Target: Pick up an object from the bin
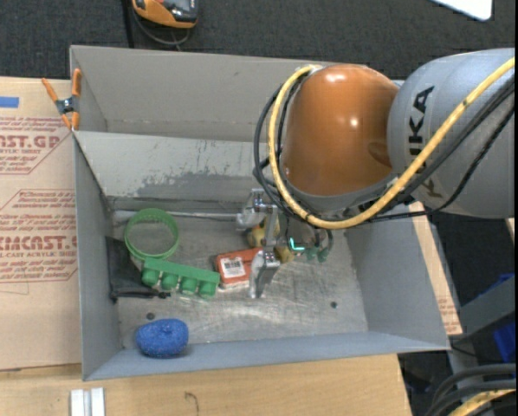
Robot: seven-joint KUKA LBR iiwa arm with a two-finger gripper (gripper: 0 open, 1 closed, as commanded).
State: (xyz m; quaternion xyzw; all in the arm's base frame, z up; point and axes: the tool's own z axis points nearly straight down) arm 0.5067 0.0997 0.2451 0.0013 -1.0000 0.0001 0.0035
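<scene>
My gripper (261, 280) hangs low over the bin's middle floor, one metal finger (262, 274) pointing down just right of a small orange box with a white label (232, 269). The finger stands beside the box, close to its right edge; I cannot tell whether it touches. To the left of the box lies a green block with round knobs (181, 279). A green ring (152, 234) sits further left and up.
A blue lumpy ball (163, 338) rests near the front left corner. A black flat piece (125, 271) lies against the left wall. The arm's orange dome covers the bin's right rear part.
</scene>
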